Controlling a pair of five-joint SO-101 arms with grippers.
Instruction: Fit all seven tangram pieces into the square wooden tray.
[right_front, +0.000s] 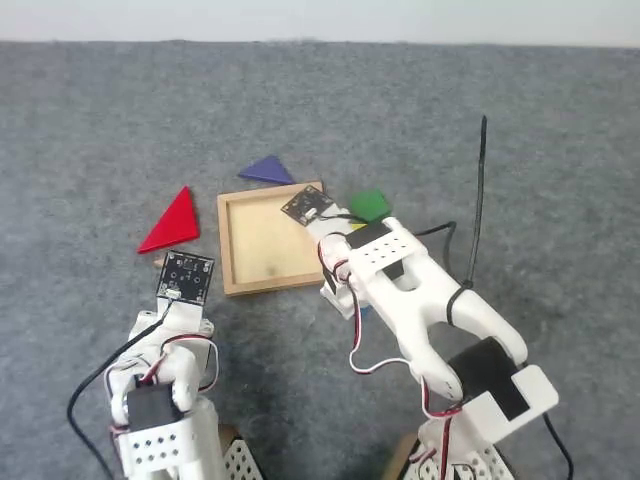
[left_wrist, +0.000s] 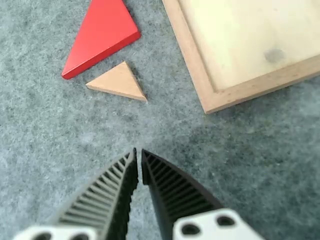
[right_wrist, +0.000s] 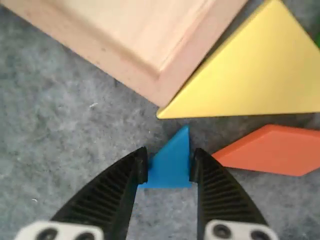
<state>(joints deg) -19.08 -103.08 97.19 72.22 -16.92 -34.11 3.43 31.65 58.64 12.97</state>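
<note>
Tangram pieces (right_front: 178, 222): seven; tray (right_front: 262, 240): one; blue triangle (right_wrist: 170, 162) gripped.

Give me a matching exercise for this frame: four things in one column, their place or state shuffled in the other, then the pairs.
Things:
1. blue triangle
2. yellow triangle
3. tan triangle
4. left gripper

Place or state:
A. beside the red triangle
B. shut, above the grey mat
C. between the fingers of the right gripper
D. lying along the tray rim

Pairs: 1-C, 2-D, 3-A, 4-B
</note>
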